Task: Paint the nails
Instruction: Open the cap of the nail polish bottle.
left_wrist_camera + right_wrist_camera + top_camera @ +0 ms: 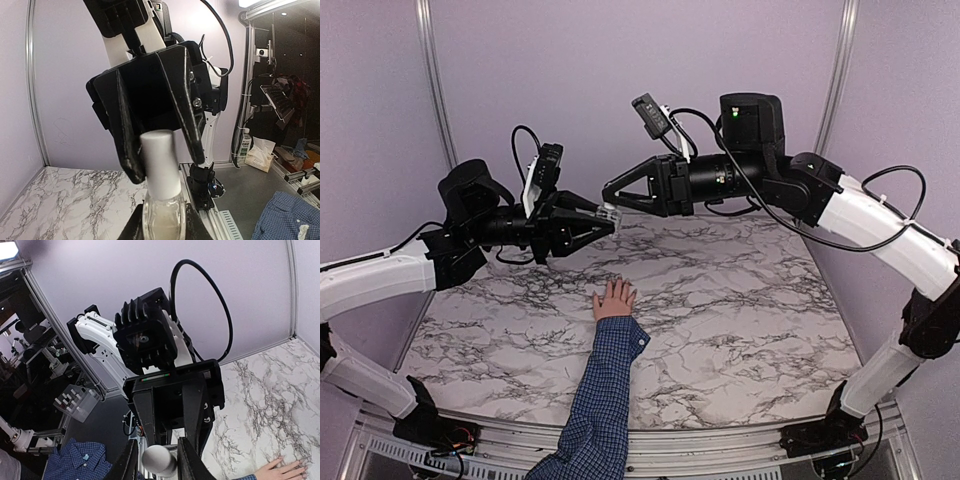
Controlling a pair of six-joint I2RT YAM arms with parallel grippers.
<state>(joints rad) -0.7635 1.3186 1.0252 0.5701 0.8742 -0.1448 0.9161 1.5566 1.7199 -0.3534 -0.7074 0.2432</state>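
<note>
Tabletop (740, 330) is white marble pattern with dark grey veining, and its near edge sits on a metal rail (720, 445). Lilac wall panels (620, 60) stand behind and to the sides, joined by aluminium corner posts (433, 80). Off the table, the left wrist view shows a tissue box (261, 154) with a tissue pulled up, just beside a clear plastic bottle (244, 145) with a green label. The right wrist view shows a clear plastic box (75, 402) holding small white pieces, too small to identify.

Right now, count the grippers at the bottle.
2. The left gripper holds the bottle by its glass body; the right gripper straddles its white cap. Both hang above the table, beyond the hand.
</note>
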